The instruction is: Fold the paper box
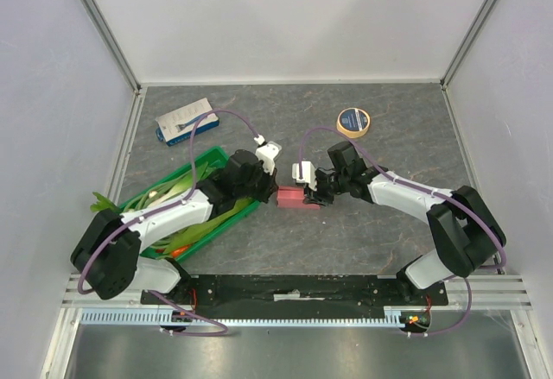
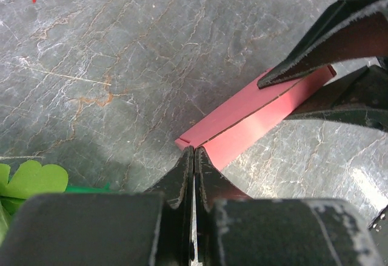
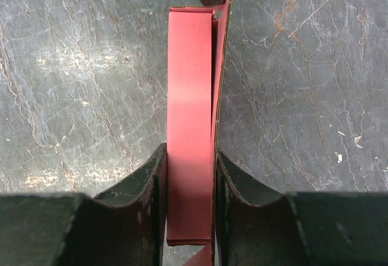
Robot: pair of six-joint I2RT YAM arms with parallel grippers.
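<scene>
The paper box (image 1: 298, 198) is a small long pink-salmon box held above the grey table between the two arms. My right gripper (image 3: 189, 157) is shut on it, one finger on each long side near one end; a loose side wall (image 3: 220, 66) stands slightly off the body. My left gripper (image 2: 194, 151) is shut, its tips touching the seam at the box's other end (image 2: 260, 111). I cannot see whether card sits between them. The right fingers (image 2: 339, 36) show at the far end in the left wrist view. In the top view the left gripper (image 1: 275, 191) and right gripper (image 1: 317, 194) flank the box.
A green crate (image 1: 220, 156) of vegetables lies under the left arm. A blue-and-white flat package (image 1: 184, 120) is at the back left. A tape roll (image 1: 352, 120) is at the back centre-right. White walls enclose the table.
</scene>
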